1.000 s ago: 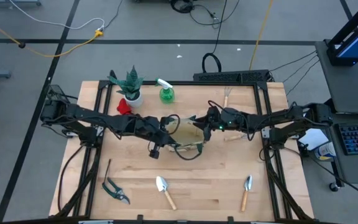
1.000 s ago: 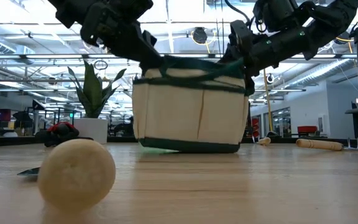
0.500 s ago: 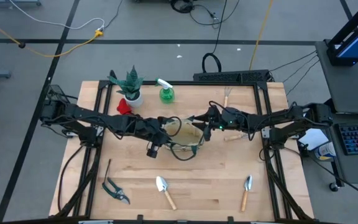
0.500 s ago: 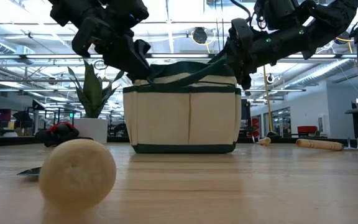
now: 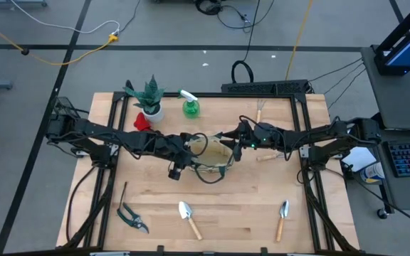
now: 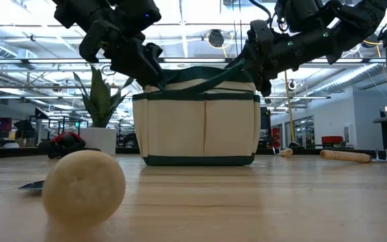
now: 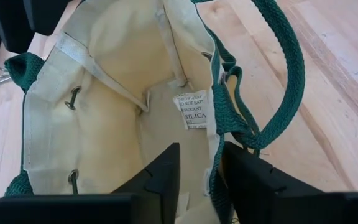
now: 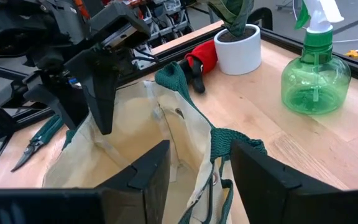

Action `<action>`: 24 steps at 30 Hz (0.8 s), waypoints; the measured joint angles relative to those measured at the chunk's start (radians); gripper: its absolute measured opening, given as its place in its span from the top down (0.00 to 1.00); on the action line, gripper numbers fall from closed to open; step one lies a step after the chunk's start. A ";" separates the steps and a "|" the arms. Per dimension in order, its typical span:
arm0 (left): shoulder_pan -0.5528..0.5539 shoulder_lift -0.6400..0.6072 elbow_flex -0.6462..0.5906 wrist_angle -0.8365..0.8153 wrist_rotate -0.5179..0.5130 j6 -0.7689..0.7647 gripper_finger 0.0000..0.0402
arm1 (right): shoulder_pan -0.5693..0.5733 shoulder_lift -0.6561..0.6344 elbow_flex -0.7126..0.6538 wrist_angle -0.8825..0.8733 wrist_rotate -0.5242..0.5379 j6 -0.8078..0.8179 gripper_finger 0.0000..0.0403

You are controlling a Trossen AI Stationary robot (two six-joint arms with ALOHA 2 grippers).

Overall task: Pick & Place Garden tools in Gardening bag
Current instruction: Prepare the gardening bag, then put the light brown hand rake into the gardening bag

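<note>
Bag [image 5: 211, 155] stands upright at mid-table between the two grippers; only the low view shows its flat base on the wood and its outer pockets, while the left wrist view alone shows its bare lining with a white label. Left gripper [image 7: 199, 174] sits over the bag's rim, fingers parted astride the rim's edge without pinching it. Right gripper [image 8: 199, 167] is at the opposite rim, fingers likewise spread on either side of the trim by a loop handle, not clamped. One plant [image 5: 148, 98] in a white pot stands at the far left with one red item [image 5: 142, 121] just beside it, and one spray bottle [image 5: 190, 105] is near. Two trowels [image 5: 188, 217] [image 5: 281, 217] lie along the near edge, well apart. One pair of shears [image 5: 132, 219] lies near-left.
</note>
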 joint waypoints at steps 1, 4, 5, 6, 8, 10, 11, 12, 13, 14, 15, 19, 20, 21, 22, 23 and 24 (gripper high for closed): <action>0.000 0.000 0.000 0.000 0.000 0.002 0.66 | 0.000 0.000 0.000 0.000 0.000 0.000 0.60; -0.011 -0.017 0.000 -0.007 -0.002 0.024 0.62 | 0.000 0.000 0.000 0.000 0.000 0.000 0.60; -0.016 -0.021 0.000 0.002 -0.002 0.030 0.61 | 0.000 0.000 0.000 0.000 0.000 0.000 0.60; -0.022 -0.026 0.001 0.013 -0.002 0.041 0.60 | 0.000 0.000 0.000 0.000 0.000 0.000 0.60; -0.036 -0.055 -0.001 -0.019 -0.004 0.049 0.59 | 0.000 0.000 0.000 0.001 0.000 0.000 0.60; -0.043 -0.071 0.002 0.001 -0.011 0.046 0.58 | 0.000 0.000 0.000 0.001 0.000 -0.002 0.60; -0.046 -0.082 0.004 -0.005 -0.022 0.046 0.58 | 0.000 0.000 0.000 0.002 0.000 -0.006 0.60; -0.049 -0.097 0.001 -0.030 -0.035 0.041 0.58 | 0.000 0.000 0.000 0.009 0.000 -0.009 0.60; -0.053 -0.108 -0.002 -0.045 -0.050 0.038 0.58 | 0.000 0.000 0.000 0.016 0.000 -0.010 0.60; -0.057 -0.115 -0.002 -0.035 -0.062 0.038 0.58 | 0.000 0.000 0.000 0.018 0.000 -0.010 0.60; -0.060 -0.122 0.002 -0.031 -0.073 0.039 0.58 | 0.000 0.000 0.000 0.018 0.000 -0.010 0.61; -0.074 -0.171 0.002 -0.050 -0.127 0.029 0.58 | 0.000 0.000 0.000 0.030 0.000 -0.011 0.61; -0.076 -0.182 0.003 -0.057 -0.138 0.022 0.58 | 0.000 0.000 0.000 0.039 0.000 -0.017 0.61; -0.081 -0.197 -0.001 -0.075 -0.149 0.009 0.58 | 0.000 0.000 0.000 0.054 0.000 -0.027 0.61; -0.084 -0.209 -0.002 -0.077 -0.159 -0.005 0.58 | 0.000 0.000 0.000 0.066 0.000 -0.031 0.61; -0.086 -0.220 0.000 -0.066 -0.162 -0.017 0.58 | 0.000 0.000 0.000 0.075 0.000 -0.032 0.61; -0.087 -0.235 0.002 -0.071 -0.168 -0.029 0.58 | -0.003 0.000 0.000 0.084 0.000 -0.032 0.61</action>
